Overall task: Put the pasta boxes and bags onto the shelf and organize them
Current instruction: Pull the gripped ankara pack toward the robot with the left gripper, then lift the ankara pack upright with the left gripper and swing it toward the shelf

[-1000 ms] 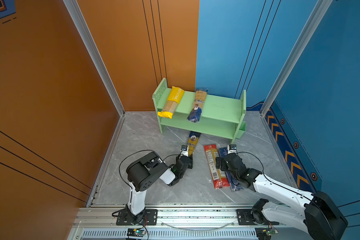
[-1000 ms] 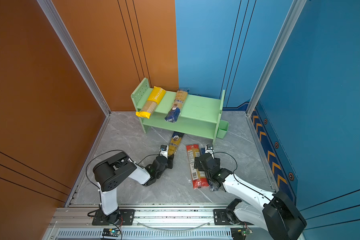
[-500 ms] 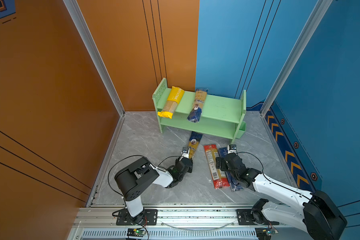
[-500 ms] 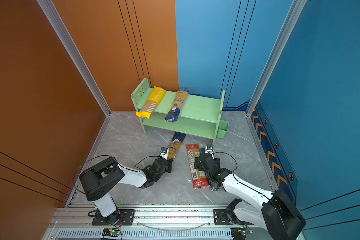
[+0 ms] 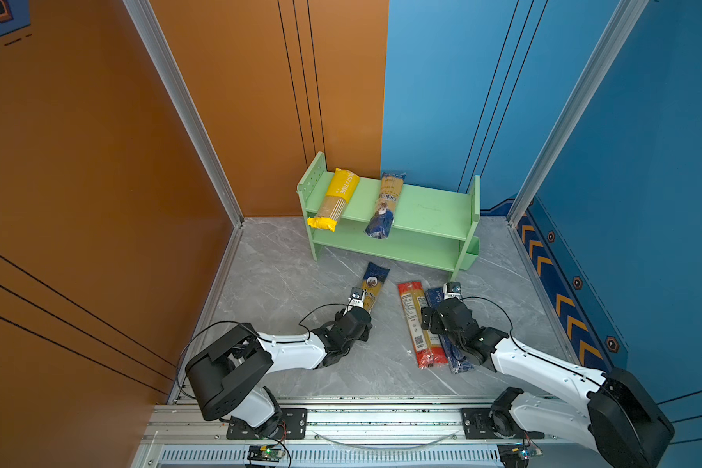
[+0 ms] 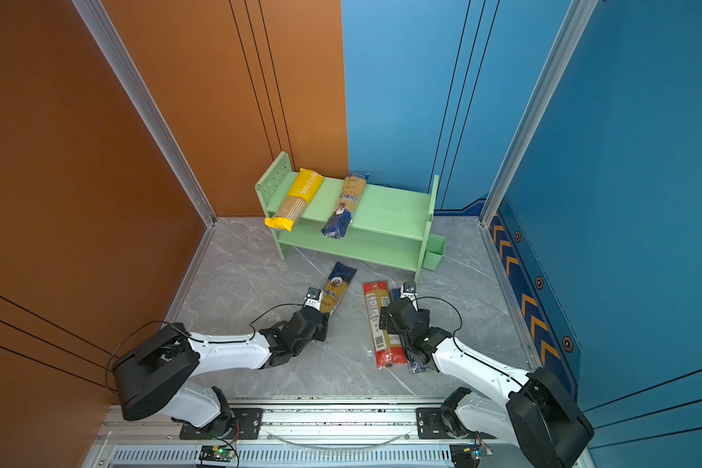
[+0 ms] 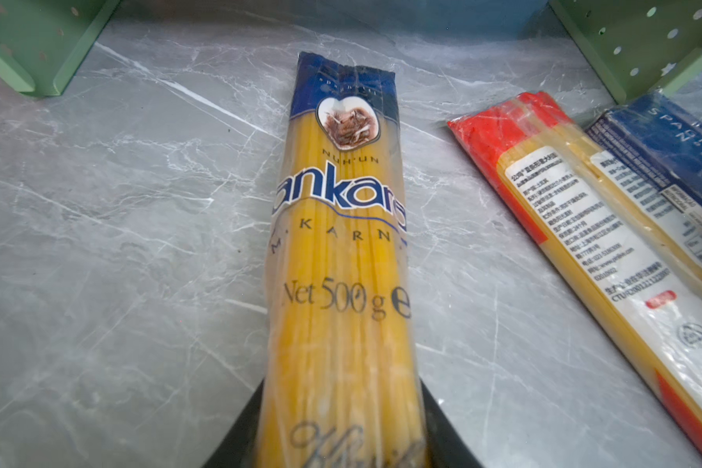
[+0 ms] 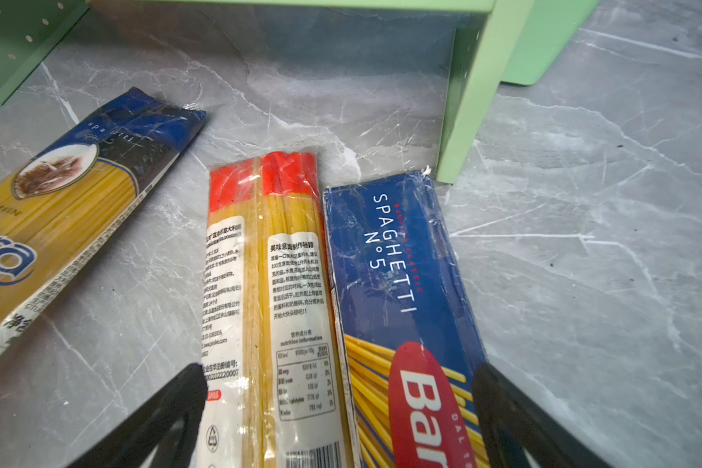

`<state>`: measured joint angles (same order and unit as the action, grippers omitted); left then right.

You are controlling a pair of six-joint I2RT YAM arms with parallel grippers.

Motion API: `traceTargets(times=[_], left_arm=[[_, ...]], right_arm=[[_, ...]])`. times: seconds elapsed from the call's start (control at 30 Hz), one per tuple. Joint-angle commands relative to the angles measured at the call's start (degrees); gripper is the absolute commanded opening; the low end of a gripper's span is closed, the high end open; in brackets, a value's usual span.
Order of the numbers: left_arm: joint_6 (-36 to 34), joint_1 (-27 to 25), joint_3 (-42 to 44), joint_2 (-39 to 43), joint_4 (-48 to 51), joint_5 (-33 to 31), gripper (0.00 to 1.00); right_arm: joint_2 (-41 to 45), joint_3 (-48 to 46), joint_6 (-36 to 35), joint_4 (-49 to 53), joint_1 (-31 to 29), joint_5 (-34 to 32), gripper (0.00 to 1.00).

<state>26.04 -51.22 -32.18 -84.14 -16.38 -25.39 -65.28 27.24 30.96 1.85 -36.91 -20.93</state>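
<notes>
The light green shelf (image 5: pixel 430 210) stands against the back wall. On its top tier lie a yellow pack (image 5: pixel 337 198) and an ankara pack (image 5: pixel 386 206). A second ankara pack (image 5: pixel 373 283) lies on the floor, and my left gripper (image 7: pixel 341 429) is shut on its near end, a black finger pressed to each side. To the right, a red-ended clear pack (image 8: pixel 268 283) and a dark blue Barilla box (image 8: pixel 398 263) lie side by side. My right gripper (image 8: pixel 337 377) stands open low over both, one finger outside each.
A small green bin (image 5: pixel 471 253) hangs on the shelf's right end. The shelf's right leg (image 8: pixel 463 121) stands just beyond the Barilla box. Orange and blue walls close in the grey marble floor (image 5: pixel 284 283). A metal rail (image 5: pixel 381 417) runs along the front.
My left arm has stretched out lower and its base link has swung left, while the gripper stays on the floor ankara pack. The right arm has not moved.
</notes>
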Motion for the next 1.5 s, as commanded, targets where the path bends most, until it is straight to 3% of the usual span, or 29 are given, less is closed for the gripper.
traceTargets(times=[0.0, 0.27, 0.67, 1.47], left_arm=[[1.74, -1.07, -2.50, 5.56, 6.11, -1.05, 0.00], [1.69, -1.56, -6.91, 11.94, 20.05, -2.55, 0.00], [2.29, -1.79, -12.53, 16.74, 30.69, -2.13, 0.00], [-0.55, -1.41, -23.73, 24.44, 43.30, -1.59, 0.00]], right_arm=[[-0.81, -0.60, 0.67, -0.33, 0.52, 0.73, 1.00], [-2.45, -0.53, 0.93, -1.40, 0.81, 1.38, 1.00], [-3.48, -0.48, 1.28, -1.28, 0.88, 1.46, 1.00], [-4.41, -0.25, 1.38, -0.28, 1.02, 0.84, 1.00]])
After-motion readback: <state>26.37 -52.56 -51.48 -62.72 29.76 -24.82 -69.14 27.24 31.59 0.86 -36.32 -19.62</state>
